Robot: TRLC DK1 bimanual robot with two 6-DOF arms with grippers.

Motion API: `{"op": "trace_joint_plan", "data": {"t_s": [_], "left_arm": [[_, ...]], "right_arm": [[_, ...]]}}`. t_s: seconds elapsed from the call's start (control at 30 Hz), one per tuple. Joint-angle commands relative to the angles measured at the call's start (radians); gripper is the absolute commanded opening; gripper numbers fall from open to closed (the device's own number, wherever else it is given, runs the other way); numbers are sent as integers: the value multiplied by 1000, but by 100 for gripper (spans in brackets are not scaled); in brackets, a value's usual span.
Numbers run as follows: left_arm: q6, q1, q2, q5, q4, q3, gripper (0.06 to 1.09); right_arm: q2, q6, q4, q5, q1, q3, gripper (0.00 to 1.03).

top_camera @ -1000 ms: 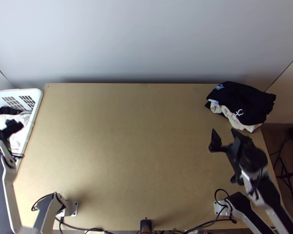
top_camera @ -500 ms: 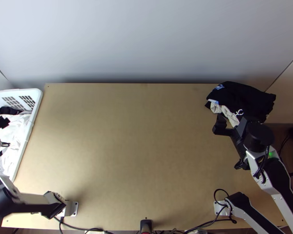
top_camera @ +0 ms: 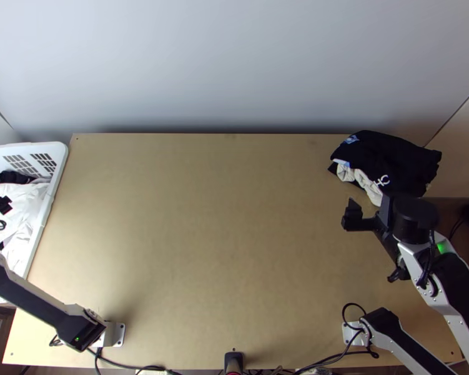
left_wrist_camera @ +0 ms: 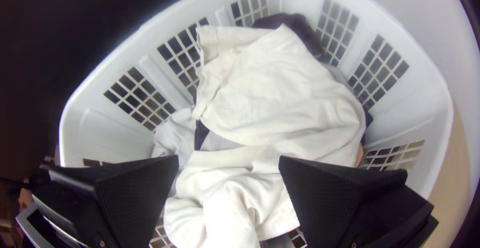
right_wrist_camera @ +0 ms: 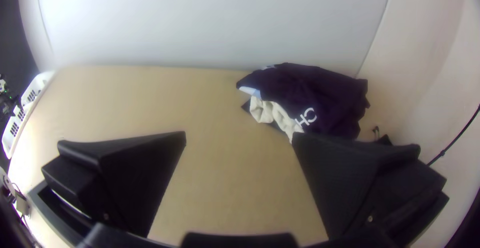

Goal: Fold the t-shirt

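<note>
Table bare through the middle. Basket, white with latticed walls, at the table's left edge; taken as landmark. Across the table from the basket, at the far right corner: dark pile, layers stacked roughly flat, pale cloth protruding. White cloth, presumably the t-shirt, lies inside the basket, bunched and overlapping itself; whether one garment or two, cannot tell. Dark cloth beside it, against the basket wall. Left gripper over the basket, fingers wide apart, nothing between them. Right gripper well apart from the basket, on the near side of the pile, fingers also spread and holding nothing. Handling (est.): light, limp, not fragile; little slip expected, but loose folds may drag neighbouring cloth along. Best hold: a raised fold in the middle of the white cloth, pinched deep, clear of the basket wall; sort out edges once on the table. Versus the frame 1.0 s ago: left gripper has shifted outward, further over the basket from its table-side wall; its forearm lies differently. Right gripper is slightly nearer the pile; pile unchanged.
</note>
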Motion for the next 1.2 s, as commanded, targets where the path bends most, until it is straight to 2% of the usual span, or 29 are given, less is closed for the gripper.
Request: {"op": "trace_joint_plan", "data": {"t_s": [0.0,0.1,0.17,0.37,0.47,0.5,0.53,0.63,0.67,0.7,0.8,0.83,0.97,1.17], "left_arm": [[-73,9,290,-4,-235,302,103],[-77,-1,334,-4,-275,316,103],[-84,-6,342,4,-290,310,97],[-81,-24,373,27,-321,305,97],[-70,-20,400,28,-318,319,79],[-64,-17,414,39,-318,330,67],[-60,-17,417,50,-319,331,62],[-50,-9,423,97,-324,331,28],[-50,-8,419,107,-326,331,13],[-60,-8,405,108,-330,330,10],[-92,-14,311,151,-333,307,10],[-121,-18,218,185,-333,291,10],[-192,-28,-11,200,-336,247,10],[-221,-37,-255,214,-336,250,10]], "right_arm": [[3,-26,-61,-9,8,8,99],[9,-31,-63,-7,5,-1,99],[14,-31,-63,-7,2,-9,99],[37,-32,-60,-9,-12,-12,99],[43,-32,-61,-7,-15,-9,99],[45,-35,-61,-9,-17,-7,99],[43,-37,-61,-7,-18,-9,99],[43,-37,-61,-7,-26,-20,99],[43,-37,-61,-9,-26,-24,99],[43,-37,-61,-9,-26,-27,99],[43,-37,-58,-9,-26,-33,99],[43,-39,-55,-9,-24,-35,99],[45,-39,-42,-9,-23,-27,99],[68,-39,-65,-7,-17,23,99]]}}
